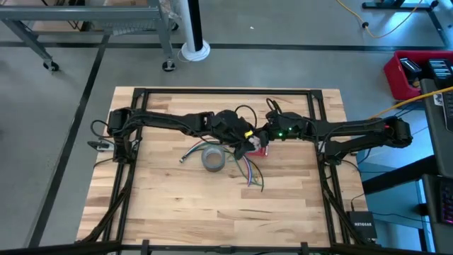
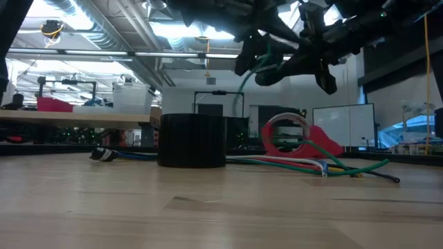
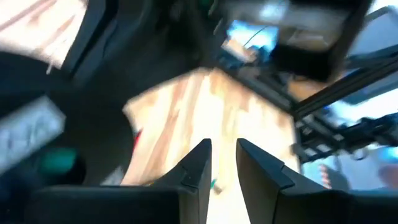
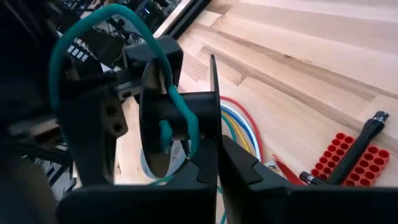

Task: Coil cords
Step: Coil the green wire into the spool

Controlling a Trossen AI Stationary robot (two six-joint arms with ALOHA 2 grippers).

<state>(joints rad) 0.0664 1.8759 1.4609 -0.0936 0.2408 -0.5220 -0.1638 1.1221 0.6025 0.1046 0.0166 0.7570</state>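
Both grippers meet above mid-table, a green cord looped between them

Right gripper (image 4: 214,163) is pinched tight on the rim of a black spool with the green cord (image 4: 180,115) round its core, held up in the air; left gripper (image 3: 224,163) sits just beside it, fingers a narrow gap apart, nothing visibly between them. More cords (image 1: 249,170) lie fanned on the table (image 1: 177,205) by the grey tape roll (image 1: 213,159) and a red block (image 4: 348,158)

teal-green cord (image 4: 180,115) — grey tape roll (image 1: 214,159) — red block (image 4: 345,158).
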